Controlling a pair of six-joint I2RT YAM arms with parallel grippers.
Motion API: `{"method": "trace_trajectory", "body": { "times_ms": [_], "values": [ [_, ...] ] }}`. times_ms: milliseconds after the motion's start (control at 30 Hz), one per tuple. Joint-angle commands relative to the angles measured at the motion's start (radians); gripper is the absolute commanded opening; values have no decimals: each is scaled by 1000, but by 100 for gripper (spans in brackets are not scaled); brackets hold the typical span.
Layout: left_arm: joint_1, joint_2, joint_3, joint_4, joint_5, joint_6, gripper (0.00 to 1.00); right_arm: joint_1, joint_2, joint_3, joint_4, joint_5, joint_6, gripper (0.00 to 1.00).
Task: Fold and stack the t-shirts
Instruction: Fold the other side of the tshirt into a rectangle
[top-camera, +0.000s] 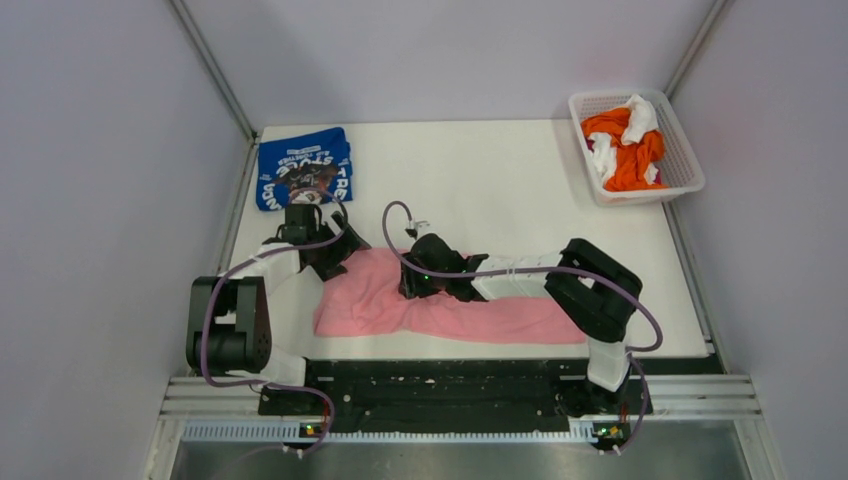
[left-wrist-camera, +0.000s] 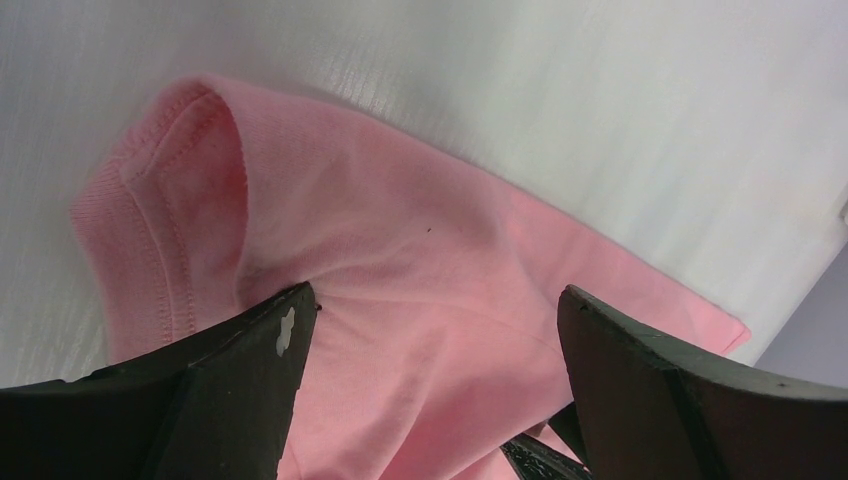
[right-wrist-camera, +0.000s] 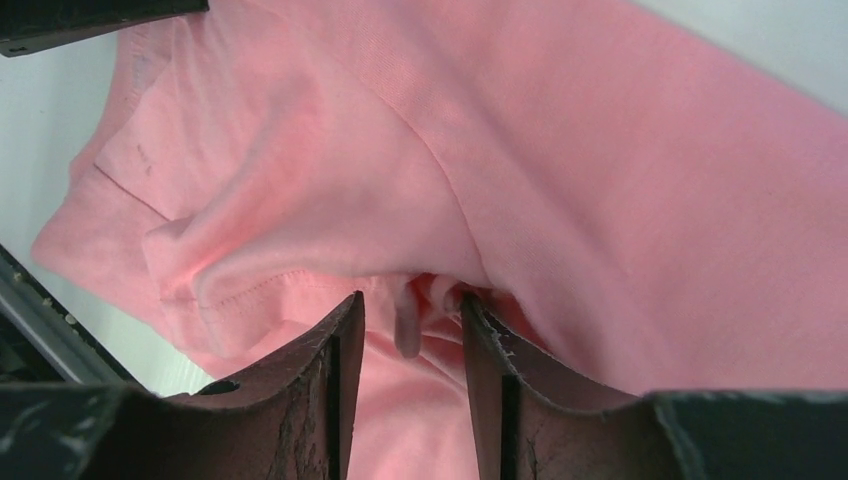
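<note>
I see pink t-shirt (top-camera: 500, 318) lying L-R along near edge of table (top-camera: 500, 180), w/ R gripper (right-wrist-camera: 412, 305) closing on a fold mid-shirt and L gripper (left-wrist-camera: 435, 295), fingers spread, over its left end nearest blue t-shirt (top-camera: 305, 165).

White basket (top-camera: 688, 160) of orange-and-white cloth (top-camera: 625, 150), far right on table (top-camera: 500, 170)

Two t-shirts (top-camera: 500, 315) (top-camera: 300, 165), one basket (top-camera: 650, 193).

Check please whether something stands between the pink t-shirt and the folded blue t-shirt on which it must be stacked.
No loose object does. Only the left pincer sits open at the pink t-shirt's far left corner, right on the path across the table to the blue t-shirt.
</note>
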Motion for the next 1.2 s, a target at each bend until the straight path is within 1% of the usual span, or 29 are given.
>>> {"method": "trace_trajectory", "body": {
  "times_ms": [0,167,433,633,700,733,833,900,967,1167],
  "values": [
    [3,31,7,-36,-38,30,95,21,-69,35,-32,39,4,40],
    [3,31,8,-35,-38,30,95,23,-93,29,-20,26,6,37],
    [3,34,7,-35,-35,31,95,24,-55,44,-22,17,17,27],
    [3,35,8,-35,-33,31,95,30,-59,54,-38,43,12,23],
    [3,37,9,-34,-33,32,95,31,-52,59,-37,40,16,19],
    [3,38,9,-34,-33,31,95,32,-48,61,-39,42,19,15],
    [3,37,9,-37,-39,33,95,33,-45,75,-63,56,25,7],
    [2,37,12,-39,-42,32,95,34,-56,77,-84,70,28,0],
    [3,40,13,-39,-46,32,95,34,-73,72,-86,72,31,0],
    [3,50,19,-51,-73,32,95,34,-115,62,-172,48,51,0]
  ]
}}
